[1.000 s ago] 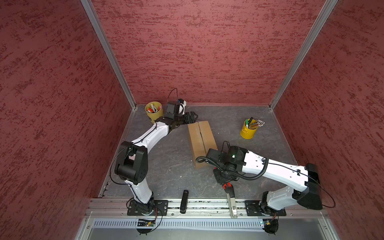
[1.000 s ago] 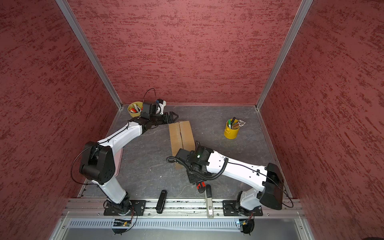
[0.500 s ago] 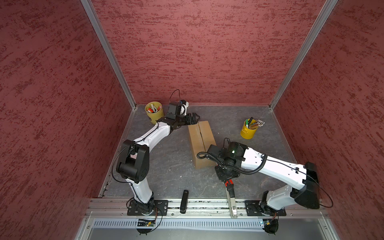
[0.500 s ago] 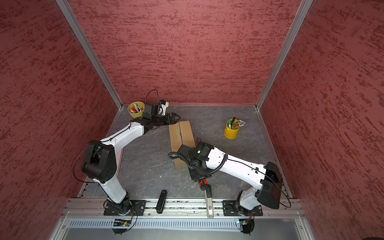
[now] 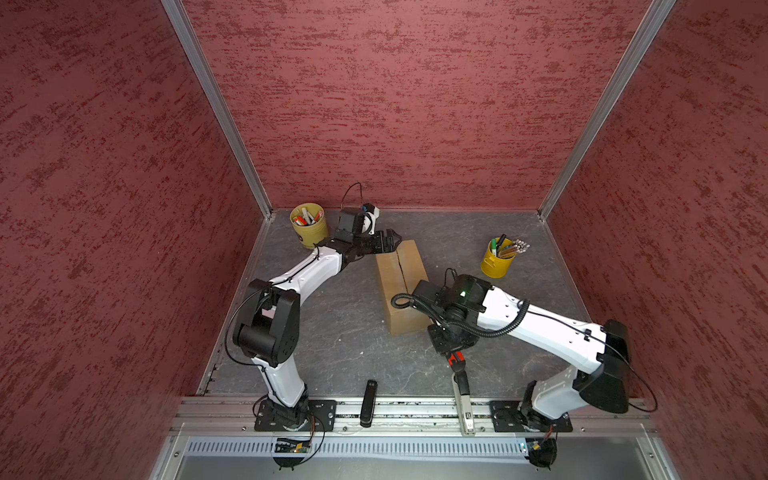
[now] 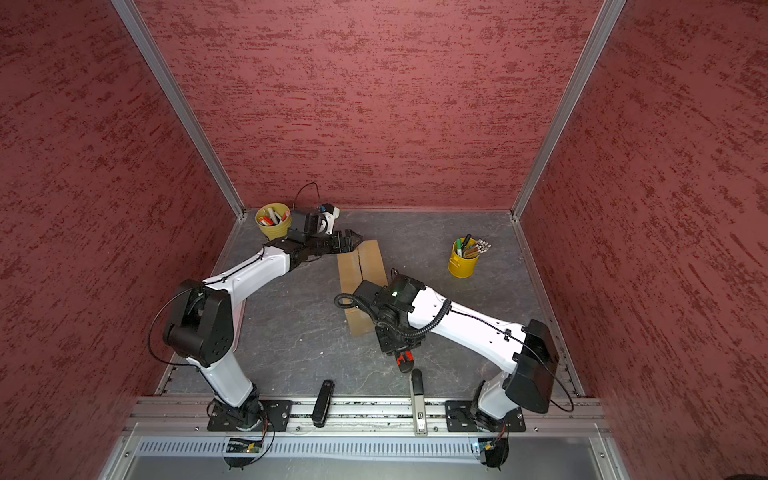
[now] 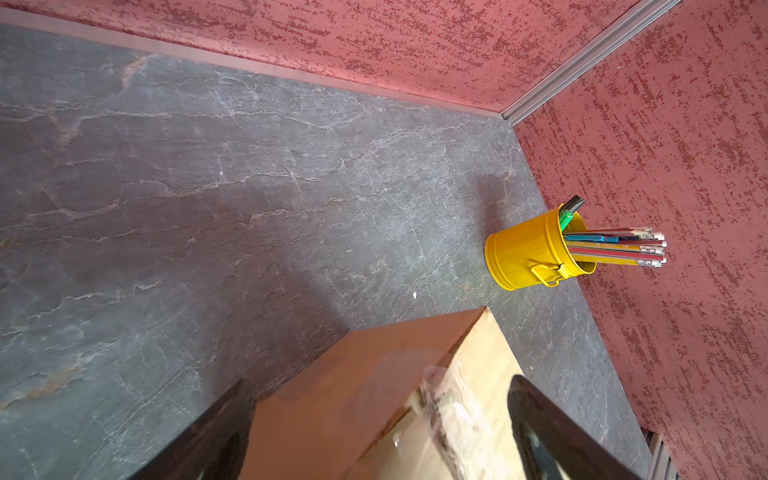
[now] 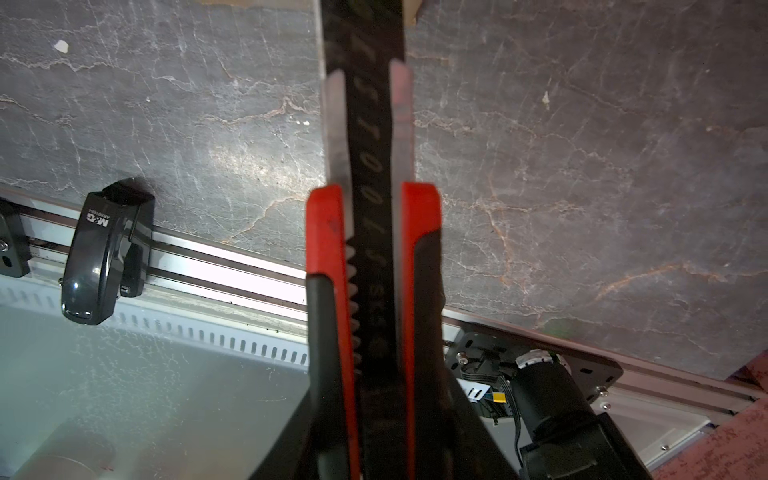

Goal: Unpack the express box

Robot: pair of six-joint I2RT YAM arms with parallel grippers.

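In both top views the cardboard box [image 5: 395, 274] lies lengthwise in the middle of the grey table [image 5: 340, 332]. Its flaps are down and its centre seam unopened, and it sits where it sat a second ago. Your right pincer [image 5: 456, 352], at the box's 5 o'clock, is clamped on a red and black box cutter [image 5: 457, 360]. Over the last second it has drawn away from the front rail toward the box's near end. Your left pincer [image 5: 392, 241] has edged up to the 12 o'clock end, spread wide and empty. Cutting looks about to start, not begun. One yellow pen cup [image 5: 309, 226] stands at 10 o'clock and a second pen cup [image 5: 498, 259] at 2 o'clock, both well apart from the box. A black stapler [image 5: 368, 403] and a silver tool [image 5: 465, 405] lie across the rail at 6 o'clock. In the left wrist view the open fingers [image 7: 544, 428] straddle the box's far corner, with clear tape over the seam end. That pincer likely sits in the blade's path. In the right wrist view the cutter fills the middle, gripped at its red handle. You cannot tell whether the blade is out.
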